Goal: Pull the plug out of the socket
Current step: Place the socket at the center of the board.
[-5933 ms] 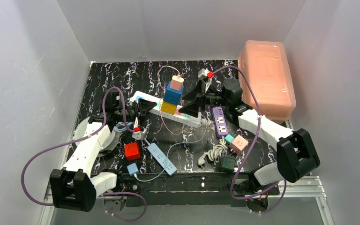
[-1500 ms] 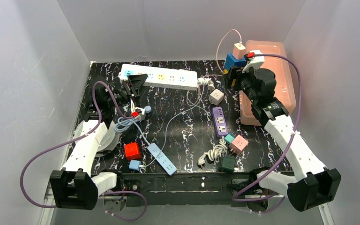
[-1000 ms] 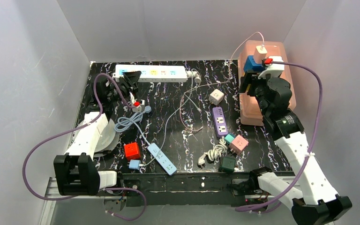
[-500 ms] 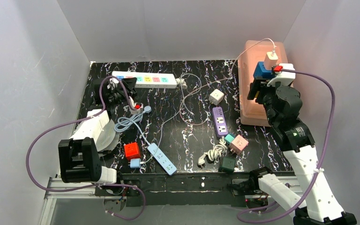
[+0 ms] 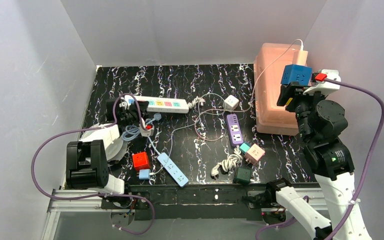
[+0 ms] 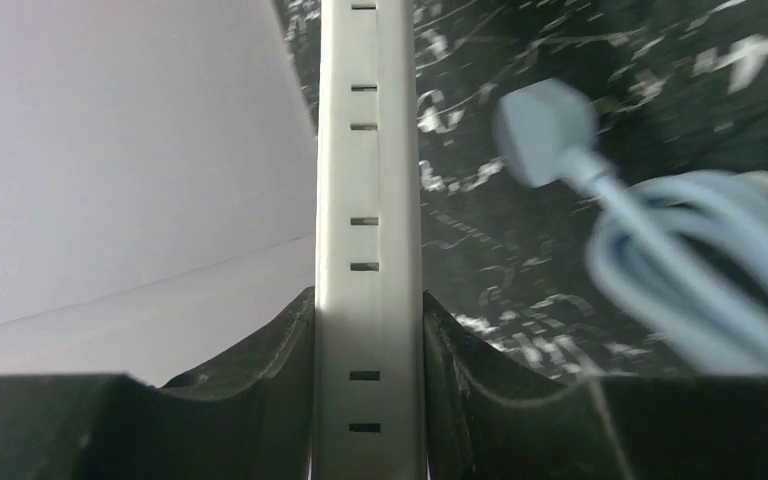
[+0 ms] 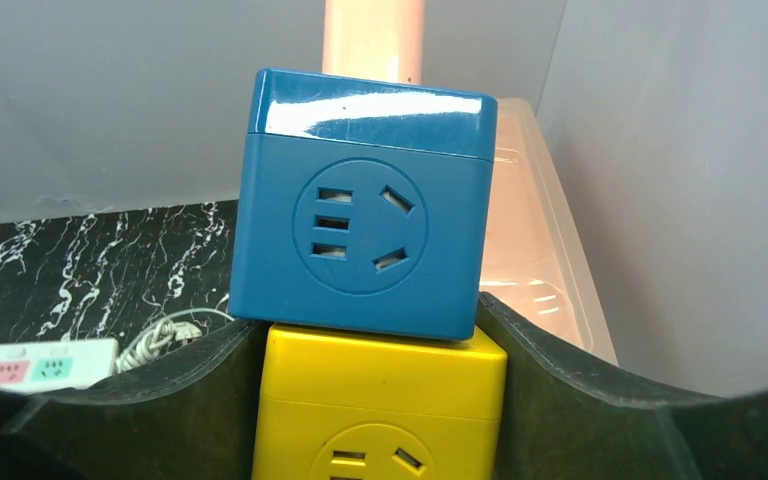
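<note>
The long white power strip (image 5: 158,104) with pastel outlet faces lies on the black marbled table at mid left. My left gripper (image 5: 125,107) is shut on its left end; in the left wrist view the strip (image 6: 368,200) sits tight between both fingers. My right gripper (image 5: 293,95) is raised at the right, by the pink bin. It is shut on a yellow cube plug (image 7: 380,395) that carries a blue cube (image 7: 360,235) and a pink charger (image 7: 374,38). The stack is free of the strip, which shows far below (image 7: 35,362).
A pink lidded bin (image 5: 275,85) stands at the back right. A purple strip (image 5: 235,129), a white cube (image 5: 231,102), pink and green cubes (image 5: 254,153), a slim light-blue strip (image 5: 173,169) and a red cube (image 5: 140,161) lie about. A light-blue plug (image 6: 545,130) and its cable lie beside the left gripper.
My right gripper has carried the cube stack up and to the right, away from the strip. My left gripper has just dragged the strip nearer.
</note>
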